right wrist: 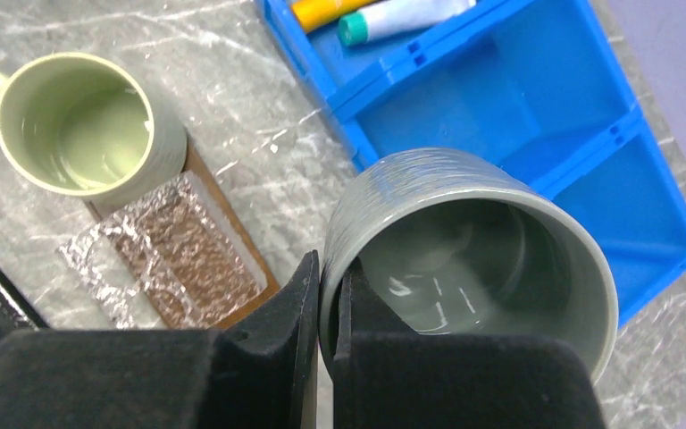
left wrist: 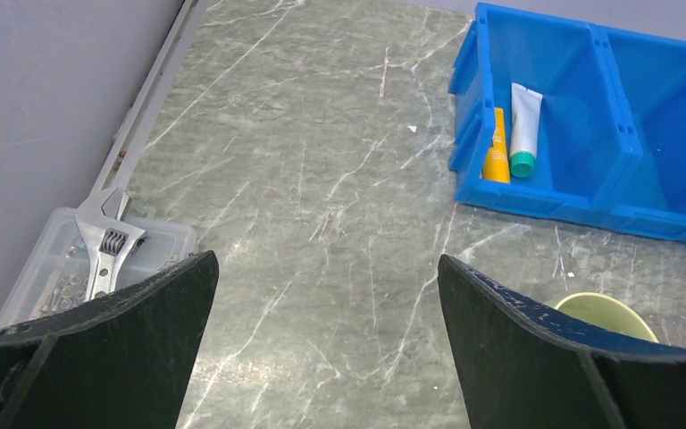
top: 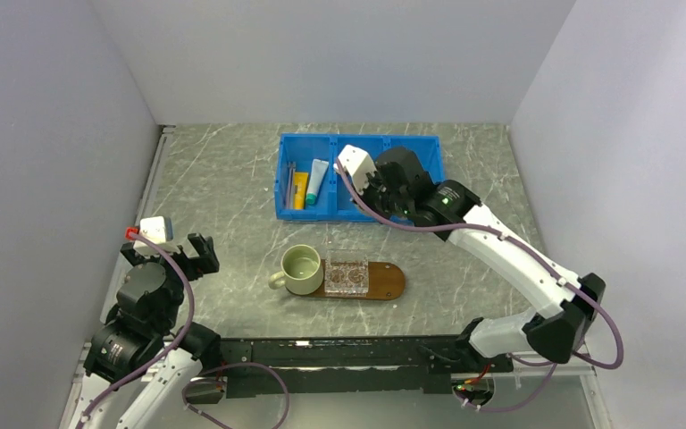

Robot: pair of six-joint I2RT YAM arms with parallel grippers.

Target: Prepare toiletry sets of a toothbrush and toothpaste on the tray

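Left wrist view. Inspector: Report the left end effector (left wrist: 326,264).

Technician: Its jaws are spread fully apart and hold nothing. It hangs over the desk (left wrist: 322,161) at the near left. A clear box (left wrist: 49,268) with an adjustable wrench (left wrist: 107,241) lying on it sits near the end effector, at the desk's left edge.

Inspector: What is the next item outward?

Technician: The tray (top: 389,281) lies crosswise at mid-desk. A pale green mug (top: 302,268) stands at its left end. A clear square holder (top: 347,274) sits on the tray just beside the mug.

Inspector: And the right end effector (right wrist: 329,295)?

Technician: It is clamped on the wall of a grey mug (right wrist: 473,259), with one finger inside the rim and one outside. The mug is held off the desk, over the blue bin (top: 362,214).

Inspector: Where are the toiletry items?

Technician: They are all in the bin's left compartment, well apart from the tray. The yellow tube (top: 299,189) lies beside the white tube (top: 318,181), which has a teal cap. The thin toothbrushes (top: 289,183) lie against the compartment's left wall.
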